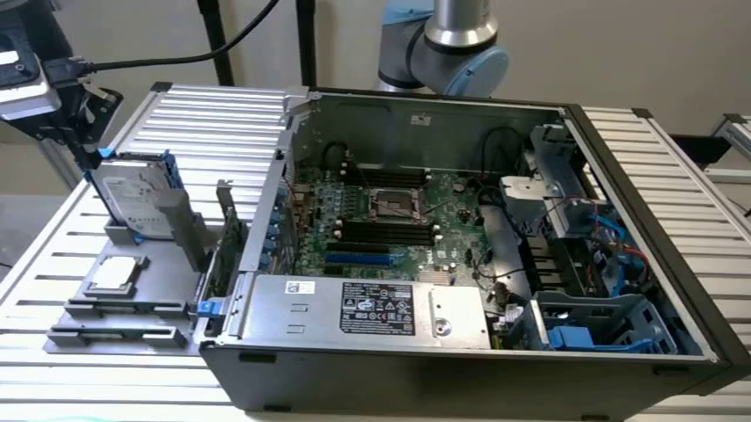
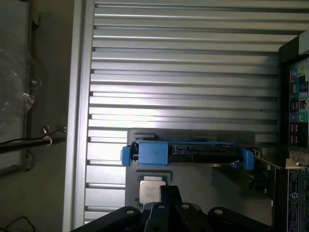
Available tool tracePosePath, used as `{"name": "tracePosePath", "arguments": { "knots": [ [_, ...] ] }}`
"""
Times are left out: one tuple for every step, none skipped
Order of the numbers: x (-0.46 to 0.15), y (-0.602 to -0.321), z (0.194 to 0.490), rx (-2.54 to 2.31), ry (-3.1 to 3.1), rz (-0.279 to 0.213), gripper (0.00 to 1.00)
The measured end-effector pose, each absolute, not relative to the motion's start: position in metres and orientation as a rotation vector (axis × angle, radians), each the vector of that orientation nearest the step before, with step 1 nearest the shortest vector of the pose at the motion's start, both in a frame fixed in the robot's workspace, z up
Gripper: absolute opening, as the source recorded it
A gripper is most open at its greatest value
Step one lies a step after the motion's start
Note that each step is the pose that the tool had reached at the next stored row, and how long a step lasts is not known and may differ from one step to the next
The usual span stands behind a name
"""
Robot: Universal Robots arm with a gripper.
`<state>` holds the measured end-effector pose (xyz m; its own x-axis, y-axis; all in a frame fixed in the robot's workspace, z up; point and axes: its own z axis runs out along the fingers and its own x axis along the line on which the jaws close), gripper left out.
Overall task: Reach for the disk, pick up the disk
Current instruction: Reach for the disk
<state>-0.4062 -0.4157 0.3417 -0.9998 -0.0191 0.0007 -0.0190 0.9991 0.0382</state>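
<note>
1. The disk (image 1: 133, 199) stands on edge in a grey holder (image 1: 158, 236) on the slatted table (image 1: 217, 105), just beside the open computer case (image 1: 470, 264), on the exterior view's left of it. Its labelled silver face shows in the exterior view, and the blue caddy frames its edges.
2. In the wrist view I see the disk (image 2: 186, 153) edge-on from above: a thin blue strip with a tab at each end. Its long axis therefore runs along that upper edge, and only the narrow thickness is offered to a grasp from above.
3. The gripper (image 1: 80, 119) hangs above the disk, toward the exterior view's left of its upper edge, close to the near top corner. I see no contact between them, though the exterior view leaves the gap hard to judge.
4. In the wrist view the gripper (image 2: 166, 202) sits off the disk's edge line, and the small square chip (image 2: 151, 190) lies on the holder between the two.
5. Jaws: I cannot tell whether they are spread or closed. I judge that nothing is held.
6. Status, in my judgement: the reach is in hand and the disk is not yet lifted from its slot.
</note>
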Motion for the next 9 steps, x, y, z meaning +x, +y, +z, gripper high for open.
{"name": "tracePosePath", "arguments": {
  "knots": [
    [-0.4063,-0.4157,0.3417,0.030,-3.140,-0.060,0.11],
    [-0.4062,-0.4155,0.3417,0.030,-3.140,-0.060,0.11],
    [-0.4062,-0.4149,0.3418,0.029,-3.140,-0.060,0.11],
    [-0.4063,-0.4138,0.3421,0.029,-3.140,-0.059,0.11],
    [-0.4064,-0.4125,0.3425,0.029,-3.140,-0.058,0.11],
    [-0.4065,-0.4113,0.3430,0.029,-3.140,-0.056,0.11],
    [-0.4068,-0.4101,0.3438,0.028,-3.140,-0.055,0.11],
    [-0.4071,-0.4088,0.3445,0.028,-3.140,-0.053,0.11],
    [-0.4074,-0.4073,0.3454,0.028,-3.140,-0.051,0.11]
  ]
}}
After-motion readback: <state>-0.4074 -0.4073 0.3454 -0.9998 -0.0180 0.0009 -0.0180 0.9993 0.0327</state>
